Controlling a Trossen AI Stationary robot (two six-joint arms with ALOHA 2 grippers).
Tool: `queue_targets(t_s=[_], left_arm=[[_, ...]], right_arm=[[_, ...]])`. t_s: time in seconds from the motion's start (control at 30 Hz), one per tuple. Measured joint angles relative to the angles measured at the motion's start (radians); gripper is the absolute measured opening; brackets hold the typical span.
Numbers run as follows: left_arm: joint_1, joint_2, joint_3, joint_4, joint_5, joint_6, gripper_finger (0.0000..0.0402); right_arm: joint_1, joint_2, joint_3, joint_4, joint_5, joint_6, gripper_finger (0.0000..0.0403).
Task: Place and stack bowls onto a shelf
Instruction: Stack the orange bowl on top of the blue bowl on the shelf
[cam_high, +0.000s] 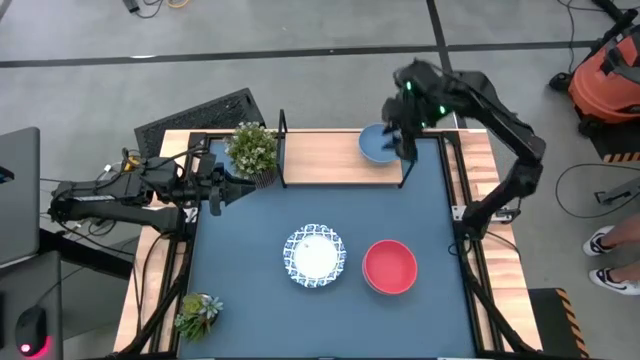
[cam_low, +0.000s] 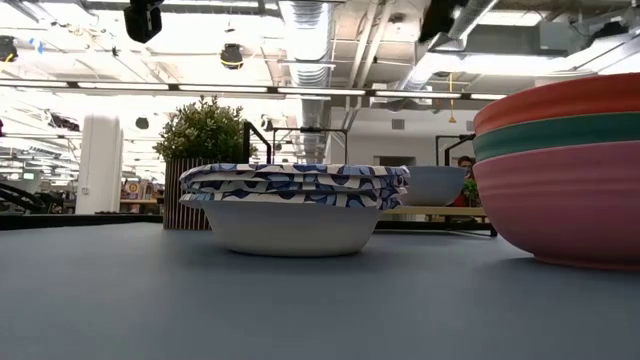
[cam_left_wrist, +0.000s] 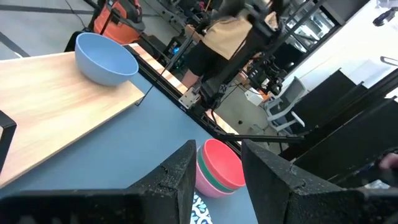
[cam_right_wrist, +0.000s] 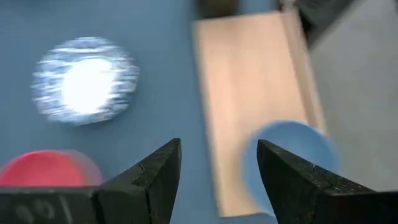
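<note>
A light blue bowl (cam_high: 376, 146) stands on the right end of the light wood shelf (cam_high: 320, 160) at the table's far side. My right gripper (cam_high: 407, 135) hovers above that bowl's right side, open and empty; in the right wrist view the bowl (cam_right_wrist: 289, 162) lies well below its fingers. Three white bowls with blue patterned rims (cam_high: 314, 256) sit nested on the blue tabletop. To their right sits a stack with a red-pink bowl on top (cam_high: 389, 266), which in the low view (cam_low: 565, 170) shows a green bowl in the middle. My left gripper (cam_high: 216, 192) waits open at the table's left edge.
A potted plant (cam_high: 252, 150) stands at the shelf's left end, close to my left gripper. A smaller plant (cam_high: 198, 315) sits at the near left corner. Black posts (cam_high: 283, 150) bound the shelf. A person's feet (cam_high: 605, 260) show at the far right.
</note>
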Motion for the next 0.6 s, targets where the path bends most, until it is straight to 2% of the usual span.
queue_targets(t_s=[0.2, 0.33, 0.5, 0.6], left_arm=[[0.0, 0.0, 0.0, 0.0, 0.0, 0.0, 0.0112], [0.0, 0.0, 0.0, 0.0, 0.019, 0.008, 0.0112], [0.0, 0.0, 0.0, -0.001, 0.038, 0.026, 0.0113], [0.0, 0.0, 0.0, -0.007, 0.038, 0.027, 0.0113]], right_arm=[[0.276, -0.041, -0.002, -0.067, 0.013, 0.21, 0.0235], [0.459, -0.048, -0.048, -0.1, 0.112, 0.357, 0.0235], [0.631, -0.117, -0.262, -0.065, 0.23, 0.505, 0.0235], [0.684, -0.176, -0.446, 0.044, 0.266, 0.593, 0.0235]])
